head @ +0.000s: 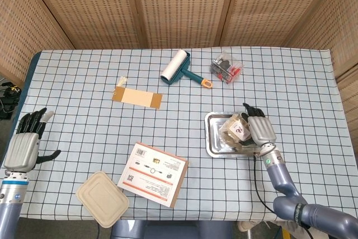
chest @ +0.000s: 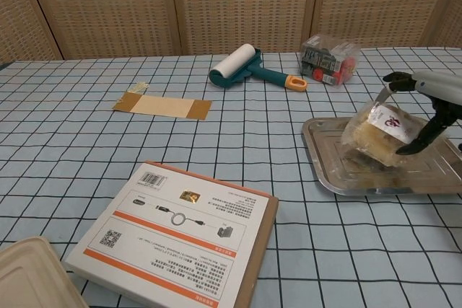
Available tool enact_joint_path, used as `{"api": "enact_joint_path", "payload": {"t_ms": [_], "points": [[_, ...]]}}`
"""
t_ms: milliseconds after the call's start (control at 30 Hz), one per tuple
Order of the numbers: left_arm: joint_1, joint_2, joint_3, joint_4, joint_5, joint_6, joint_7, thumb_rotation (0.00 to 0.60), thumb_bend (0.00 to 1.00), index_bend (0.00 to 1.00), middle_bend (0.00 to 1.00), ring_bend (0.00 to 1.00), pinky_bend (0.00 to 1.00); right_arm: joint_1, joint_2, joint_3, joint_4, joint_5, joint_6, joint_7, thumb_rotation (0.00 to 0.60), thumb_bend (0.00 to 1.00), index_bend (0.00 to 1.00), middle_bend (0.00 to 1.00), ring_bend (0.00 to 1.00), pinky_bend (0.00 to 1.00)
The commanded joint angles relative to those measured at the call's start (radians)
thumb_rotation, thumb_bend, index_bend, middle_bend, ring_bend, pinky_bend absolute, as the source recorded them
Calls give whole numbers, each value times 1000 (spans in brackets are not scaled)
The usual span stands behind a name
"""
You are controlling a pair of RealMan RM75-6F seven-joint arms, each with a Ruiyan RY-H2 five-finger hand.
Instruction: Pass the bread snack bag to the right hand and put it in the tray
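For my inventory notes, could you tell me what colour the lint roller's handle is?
The lint roller has a teal handle tipped in orange, clearest in the chest view.

Setting: staged robot test station, lab-type. Bench [head: 84, 76] covered with blue-and-white checked cloth, closed in on three sides by woven rattan screen panels [head: 179, 6]. Unrelated props laid out well apart: lint roller [head: 176, 67], printed product box [head: 152, 173], lidded takeaway container [head: 102, 198], metal tray [chest: 375, 178].
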Motion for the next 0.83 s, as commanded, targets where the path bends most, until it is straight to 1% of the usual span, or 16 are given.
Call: {"api": "enact_joint_path", "payload": {"t_ms": [33, 233, 367, 467, 600, 733, 833], "points": [[3, 2, -1, -2, 2, 3, -4, 600, 116, 0, 0, 0, 0, -13, 23, -5, -35, 21, 14, -40, 600, 106, 121, 0, 0, 0], [12, 7, 0, -8, 19, 18, -11, 600, 116, 0, 0, 0, 0, -54, 66, -16, -106, 12, 82, -74, 600, 103, 106, 0, 0, 0], [23, 10, 5, -11, 37, 37, -15, 600, 116, 0, 0, 0, 0, -97, 110, -29, -158, -16, 146, -76, 600, 102, 106, 0, 0, 0], [34, 13, 11, -11, 53, 55, -18, 600, 117, 0, 0, 0, 0, -150, 154, -55, -205, -80, 218, -49, 600, 103, 101, 0, 0, 0], [56, 13, 28, -2, 80, 84, -20, 600, 117, 0, 0, 0, 0, -232, 207, -107, -241, -210, 326, 29, 600, 101, 69, 0, 0, 0], [76, 9, 47, 19, 95, 98, -17, 600, 116, 0, 0, 0, 0, -303, 239, -163, -225, -328, 418, 101, 600, 98, 42, 0, 0, 0], [87, 2, 52, 37, 101, 111, -9, 600, 116, 0, 0, 0, 0, -342, 250, -192, -203, -389, 465, 133, 600, 98, 31, 0, 0, 0]]}}
